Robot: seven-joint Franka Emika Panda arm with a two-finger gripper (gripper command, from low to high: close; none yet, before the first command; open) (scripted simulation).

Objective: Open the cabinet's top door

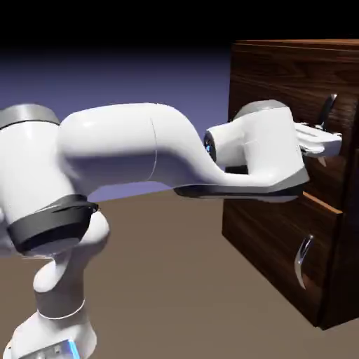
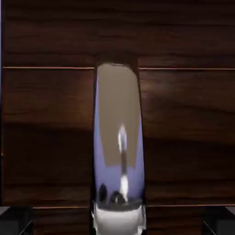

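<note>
One cabinet (image 1: 280, 196) w/ 2 silver handles, top door (image 1: 298, 84) at the upper right, arm's wrist blocking its front; gripper (image 1: 329, 140) spread wide astride the long handle (image 2: 118, 147), not touching.

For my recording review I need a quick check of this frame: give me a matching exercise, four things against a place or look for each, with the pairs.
Things:
1. top door's handle
2. lower panel's handle
3. gripper
4. cabinet

Descriptions:
A. dark wood grain, at the exterior view's right
B. large and mirror-like in the hand view's middle
C. silver, below the arm, untouched
D. white, up against the upper panel by its handle

Pairs: 1-B, 2-C, 3-D, 4-A
</note>
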